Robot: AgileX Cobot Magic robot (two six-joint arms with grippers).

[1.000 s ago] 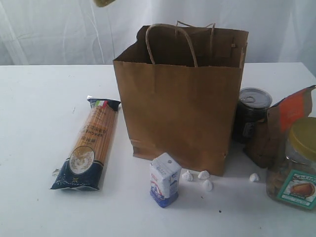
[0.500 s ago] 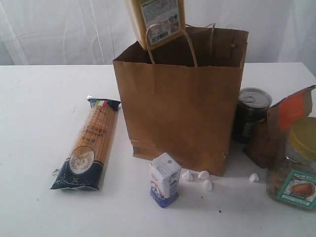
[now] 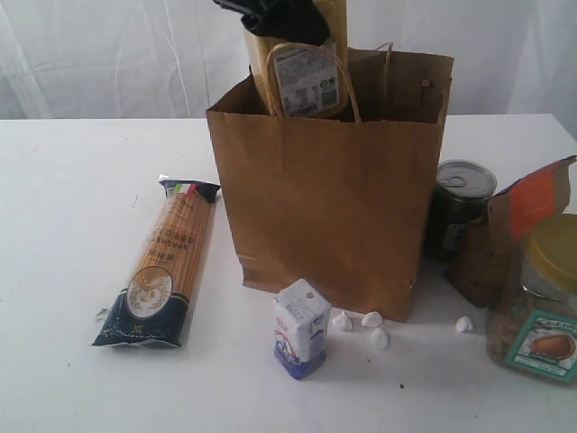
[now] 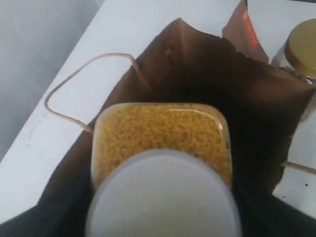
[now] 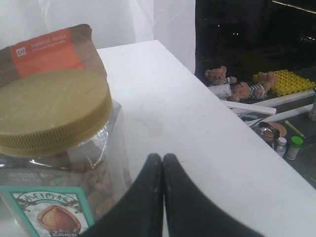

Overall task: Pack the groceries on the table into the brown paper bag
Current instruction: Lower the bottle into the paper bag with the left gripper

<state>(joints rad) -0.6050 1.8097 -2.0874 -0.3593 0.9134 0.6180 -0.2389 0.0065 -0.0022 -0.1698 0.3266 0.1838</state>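
Note:
My left gripper is shut on the yellow-grain jar, which hangs upright with its lower part inside the mouth of the brown paper bag. The left wrist view looks down on the jar and its pale lid over the bag's dark inside. On the table lie the spaghetti packet, a blue-white carton and white lumps. Right of the bag stand a tin can, a pouch and a yellow-lidded jar. My right gripper is shut and empty beside that jar.
A white curtain hangs behind the table. The table's edge runs close by my right gripper; beyond it, on the floor, lie teddy bears and a yellow tray. The bag's loop handles stand up around the jar.
The yellow-grain jar has come down from above the frame into the bag's mouth, and my left gripper has dropped into the exterior view. Nothing on the table has moved.

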